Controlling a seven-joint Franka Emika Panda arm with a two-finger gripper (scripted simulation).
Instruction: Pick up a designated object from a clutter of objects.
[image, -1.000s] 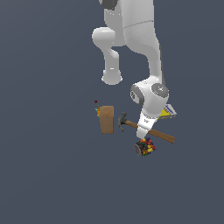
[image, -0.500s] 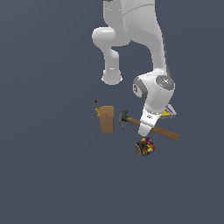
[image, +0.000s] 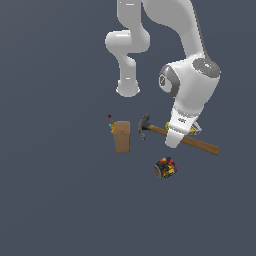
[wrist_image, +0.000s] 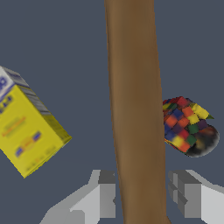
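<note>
Closest to the wrist camera: gripper (wrist_image: 142, 197), jaws closed on the brown handle, one grey finger (wrist_image: 101, 192) to each side. Handle of the claw hammer (wrist_image: 133, 109) running straight away from the camera between the jaws, filling the middle of the wrist view. Off to one side of the handle, yellow-and-white box (wrist_image: 26, 127), tilted; off to the other side, jar of multicoloured pieces (wrist_image: 186, 127), lying on its side.

In the exterior view: claw hammer (image: 150, 129) held in the gripper, lifted off the dark surface (image: 50, 200), long axis slanting, dark grey head toward the exterior view's left and slightly farther up the picture, handle end toward the exterior view's lower right. Gripper (image: 172, 141) around the handle near its middle. Jar of multicoloured pieces (image: 166, 168) just below the handle in this view, apart from it. Yellow-and-white box (image: 196, 129) mostly hidden behind the wrist. Tan box (image: 122, 136) upright, near the hammer head, not touching. Small coloured bits (image: 110, 123) at the tan box's far side.

Compared with a second ago: wrist swung toward the exterior view's right and the hammer moved with it; boxes and jar unmoved.
</note>
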